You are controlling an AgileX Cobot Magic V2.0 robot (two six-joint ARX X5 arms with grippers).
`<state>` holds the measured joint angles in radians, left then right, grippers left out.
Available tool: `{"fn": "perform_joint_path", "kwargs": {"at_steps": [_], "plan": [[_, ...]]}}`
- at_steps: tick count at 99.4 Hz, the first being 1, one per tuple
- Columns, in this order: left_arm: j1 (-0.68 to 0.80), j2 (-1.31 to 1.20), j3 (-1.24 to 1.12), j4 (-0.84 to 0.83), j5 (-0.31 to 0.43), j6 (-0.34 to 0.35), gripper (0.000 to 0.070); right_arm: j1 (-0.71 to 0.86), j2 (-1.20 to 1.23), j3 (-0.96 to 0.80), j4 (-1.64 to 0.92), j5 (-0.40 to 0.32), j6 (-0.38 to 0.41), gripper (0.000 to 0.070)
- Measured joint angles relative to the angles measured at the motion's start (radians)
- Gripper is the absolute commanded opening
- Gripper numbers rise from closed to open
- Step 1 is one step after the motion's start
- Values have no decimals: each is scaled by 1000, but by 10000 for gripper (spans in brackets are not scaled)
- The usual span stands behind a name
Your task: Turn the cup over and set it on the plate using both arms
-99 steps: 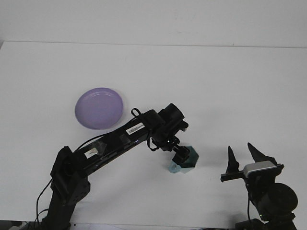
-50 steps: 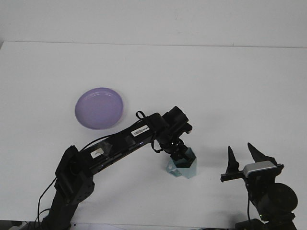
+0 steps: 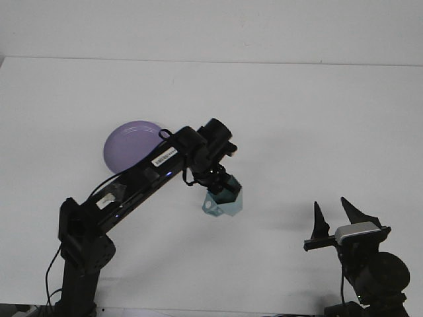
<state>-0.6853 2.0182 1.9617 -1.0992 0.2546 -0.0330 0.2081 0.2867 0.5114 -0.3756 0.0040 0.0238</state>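
My left gripper [image 3: 221, 187] was clamped on the cup [image 3: 223, 200] near the plate [image 3: 129, 146]; my right gripper [image 3: 335, 216] stood spread apart.

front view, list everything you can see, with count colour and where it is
plate: 1, lilac, on the table left of centre, its right edge hidden behind the left arm
cup: 1, translucent teal, near the middle of the table, tilted, held at the left gripper; whether it touches the table cannot be told
table: 1, white, fills most of the view
left arm: 1, black, reaches from the bottom left corner up to the centre
left gripper: 1, black, shut on the cup
right gripper: 1, black, bottom right, open, holding nothing, pointing up
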Motion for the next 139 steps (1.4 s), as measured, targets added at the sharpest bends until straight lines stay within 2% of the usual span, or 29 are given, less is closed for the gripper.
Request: {"fn": "perform_joint_path", "kwargs": {"at_steps": [24,42,60,89,139], "plan": [[228,-130,8,-90,-55,34,13,0,0,0,0,0,0,411],[422,-141,9,-104,-74,44,13,0,0,0,0,0,0,411],[540,-140,9,-62,-112,64,13,0,0,0,-3,0,0,411],[628,-38,10,-10,-118,76,13,0,0,0,-7,0,0,411],[632,68,10,51,-145,102,29,0,0,0,-8,0,0,411]]}}
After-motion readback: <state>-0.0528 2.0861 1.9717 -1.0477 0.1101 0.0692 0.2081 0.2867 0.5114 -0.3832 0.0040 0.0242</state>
